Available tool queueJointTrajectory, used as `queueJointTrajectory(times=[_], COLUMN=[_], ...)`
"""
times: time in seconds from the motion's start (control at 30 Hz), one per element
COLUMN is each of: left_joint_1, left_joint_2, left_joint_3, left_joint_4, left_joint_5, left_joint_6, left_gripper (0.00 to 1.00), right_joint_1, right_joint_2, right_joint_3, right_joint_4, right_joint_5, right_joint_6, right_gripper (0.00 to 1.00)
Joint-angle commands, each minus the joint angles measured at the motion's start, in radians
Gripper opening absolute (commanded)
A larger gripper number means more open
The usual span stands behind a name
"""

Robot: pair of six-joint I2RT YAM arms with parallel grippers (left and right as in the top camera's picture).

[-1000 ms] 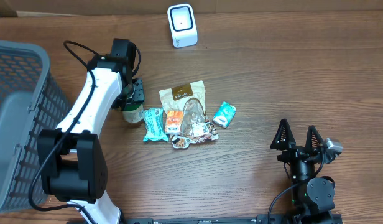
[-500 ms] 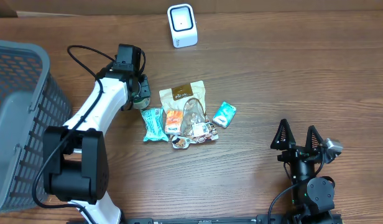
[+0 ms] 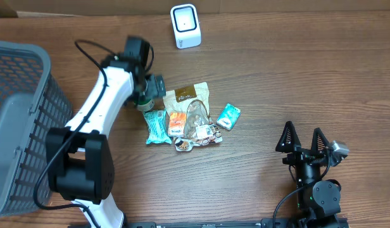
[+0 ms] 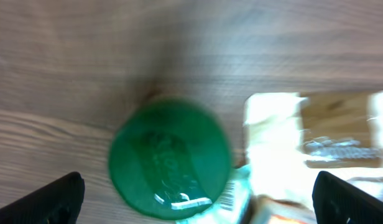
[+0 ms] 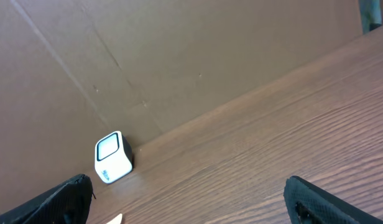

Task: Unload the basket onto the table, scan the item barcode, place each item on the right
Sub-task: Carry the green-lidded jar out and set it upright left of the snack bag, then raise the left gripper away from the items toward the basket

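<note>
Bottle (image 4: 171, 158) with a green cap stands upright left of the worktop's middle, just beside a heap of snack packets (image 3: 188, 117). It is probably light, rigid, smooth and round, so it may slip; grip it across the body below the cap. The left gripper (image 4: 201, 202) hangs over it, jaws wide apart, holding nothing. The right gripper (image 3: 302, 134), by the near edge, is spread and empty too.

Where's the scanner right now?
In the overhead view it is top centre: the scanner stands at the far edge of the table, beyond the brown bag. In the right wrist view it sits lower left, against the cardboard wall.
</note>
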Motion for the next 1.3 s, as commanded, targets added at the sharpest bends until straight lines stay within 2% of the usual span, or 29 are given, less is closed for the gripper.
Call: queueJointTrajectory(times=[0.0,0.2,0.4,0.6,0.73,0.83,1.07,1.27], left_joint_1=[-0.003,-0.001,0.100,0.248,0.331,0.365,0.467,0.543], left_joint_2=[-0.034,-0.091,-0.135,-0.135,-0.135,-0.135,-0.135,-0.135], left_joint_3=[0.179,0.417,0.433,0.389,0.388,0.388,0.388,0.388], left_joint_4=[-0.082,-0.311,-0.431,-0.458,-0.423,-0.409,-0.394,-0.396], left_joint_5=[0.003,0.002,-0.081,-0.055,-0.007,-0.006,-0.005,0.059], left_joint_6=[0.030,0.118,0.146,0.215,0.355,0.413,0.457,0.463], left_gripper=[1.00,1.00,1.00,0.98,0.98,0.98,0.98,0.97], right_joint_1=[-0.001,-0.001,-0.001,-0.001,-0.001,-0.001,-0.001,-0.001], right_joint_2=[-0.010,-0.010,-0.010,-0.010,-0.010,-0.010,-0.010,-0.010], right_joint_3=[-0.010,-0.010,-0.010,-0.010,-0.010,-0.010,-0.010,-0.010], right_joint_4=[0.005,0.005,0.005,0.005,0.005,0.005,0.005,0.005], right_joint_5=[-0.004,-0.004,-0.004,-0.004,-0.004,-0.004,-0.004,-0.004], right_joint_6=[-0.004,-0.004,-0.004,-0.004,-0.004,-0.004,-0.004,-0.004], right_gripper=[1.00,1.00,1.00,1.00,1.00,1.00,1.00,1.00])
